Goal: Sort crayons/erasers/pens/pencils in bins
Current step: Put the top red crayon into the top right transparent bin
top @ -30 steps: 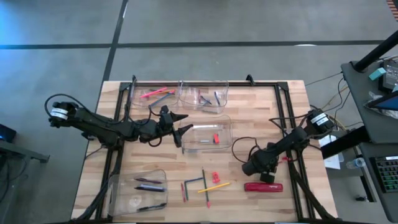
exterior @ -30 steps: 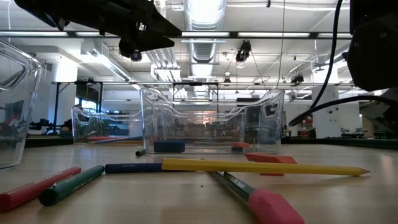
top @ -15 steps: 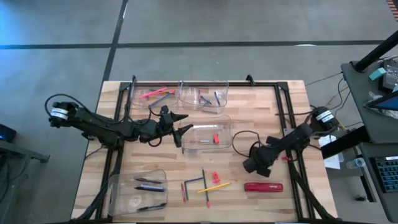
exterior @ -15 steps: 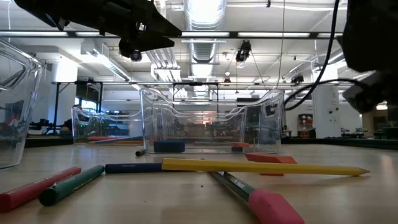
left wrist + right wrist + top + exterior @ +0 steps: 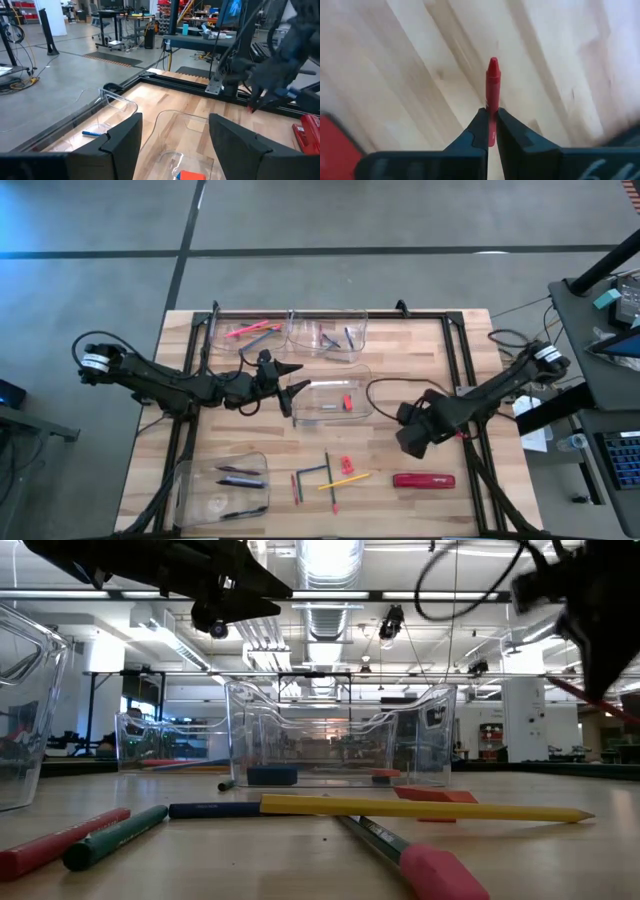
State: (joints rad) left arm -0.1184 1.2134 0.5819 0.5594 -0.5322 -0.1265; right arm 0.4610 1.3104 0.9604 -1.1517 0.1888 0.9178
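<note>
One short red wax crayon (image 5: 492, 95) is clamped between the fingers of the right gripper (image 5: 413, 436), held above the wooden bench (image 5: 400, 500). Carriage to the matching clear plastic bin (image 5: 326, 334) is judged next. The left gripper (image 5: 292, 385) hangs apart over the middle bin (image 5: 335, 397).

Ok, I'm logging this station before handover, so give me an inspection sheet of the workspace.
Surface: wooden table, dark frame rails along its edges.
Job's things: four clear bins; pencils and an eraser loose near the front edge.
Clutter: red oblong object lying flat.
Grippers: right gripper shut on a red crayon, lifted off the table; left gripper open over the middle bin.
Cables: black cable looping from the right arm.
Surroundings: grey floor, side desk at right.
</note>
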